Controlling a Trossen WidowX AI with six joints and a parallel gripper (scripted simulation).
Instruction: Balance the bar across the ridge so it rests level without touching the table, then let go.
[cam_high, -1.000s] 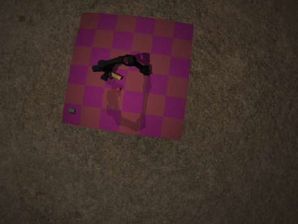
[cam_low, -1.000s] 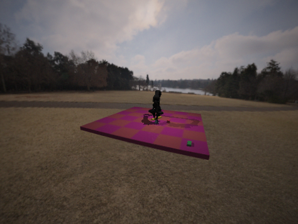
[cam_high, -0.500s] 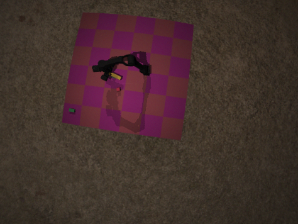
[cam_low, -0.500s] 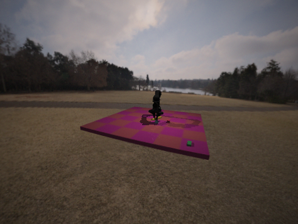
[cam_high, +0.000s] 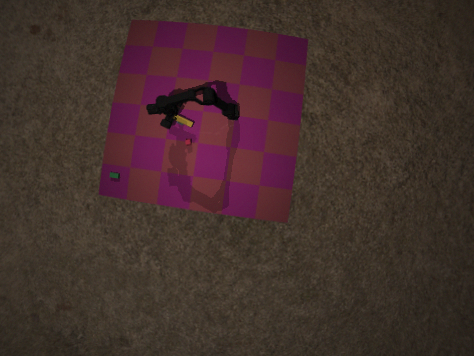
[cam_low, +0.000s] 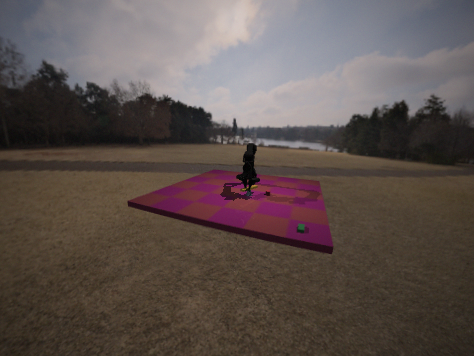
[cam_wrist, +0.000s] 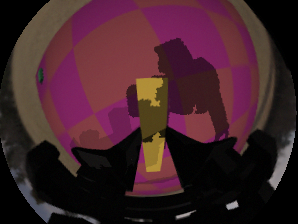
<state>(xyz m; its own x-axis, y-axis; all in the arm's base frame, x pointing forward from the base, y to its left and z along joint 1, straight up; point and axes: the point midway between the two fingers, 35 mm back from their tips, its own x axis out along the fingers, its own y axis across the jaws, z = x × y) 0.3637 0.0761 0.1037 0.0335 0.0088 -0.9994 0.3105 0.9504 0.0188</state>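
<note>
The yellow bar (cam_high: 185, 121) (cam_low: 255, 187) (cam_wrist: 153, 112) is between the fingers of my gripper (cam_wrist: 152, 129), which is shut on it. In the wrist view the bar runs lengthwise between the fingertips, with its far end sticking out ahead and shadow across its middle. In the top view the bar sticks out to the right of the dark gripper. A small blue-grey thing (cam_low: 248, 193) shows just below the bar in the exterior view; it may be the ridge, but it is too small to tell. Whether the bar touches anything beneath it is hidden.
A small red block (cam_high: 188, 142) (cam_low: 267, 193) lies near the bar. A green block (cam_high: 114, 175) (cam_low: 301, 228) (cam_wrist: 41, 76) lies far off near a corner of the checkered table top (cam_high: 275, 202) (cam_low: 230, 216). The arm's shadow falls across the squares.
</note>
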